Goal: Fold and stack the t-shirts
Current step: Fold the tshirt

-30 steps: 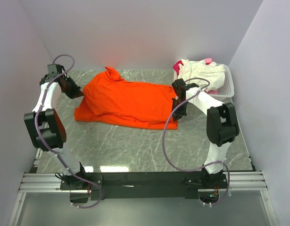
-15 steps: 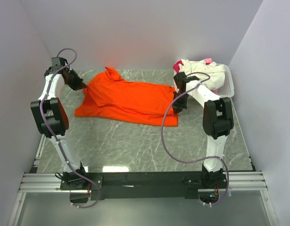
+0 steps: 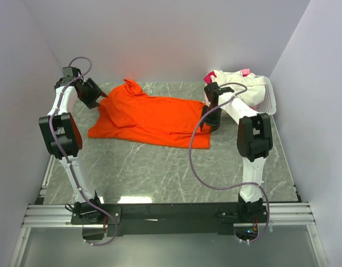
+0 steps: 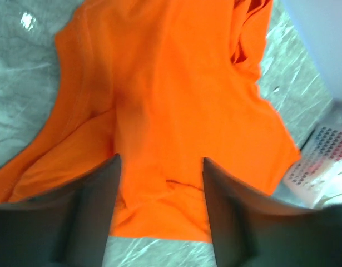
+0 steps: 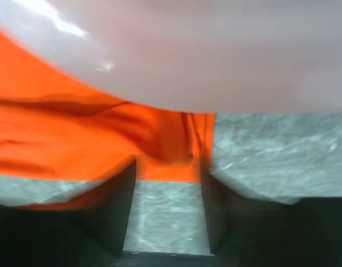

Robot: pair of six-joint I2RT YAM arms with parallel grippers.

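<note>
Covering the far half of the marble worktop (image 3: 159, 172), the orange t-shirt (image 3: 154, 117) lies roughly flattened, not yet a neat packet, so the task looks early. Nothing is stacked, and the white slatted basket (image 3: 269, 103) at the far right holds a cream-white t-shirt (image 3: 237, 86) and a pink one (image 3: 246, 72). The left fingers (image 4: 93, 206) hover parted and empty over the shirt's left end. The right fingers (image 5: 120, 206) are also apart at its right hem, gripping nothing.

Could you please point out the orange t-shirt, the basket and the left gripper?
orange t-shirt (image 3: 154, 117), top view, mid body.
basket (image 3: 270, 102), top view, right rim.
left gripper (image 4: 159, 162), left wrist view, between fingertips.
</note>
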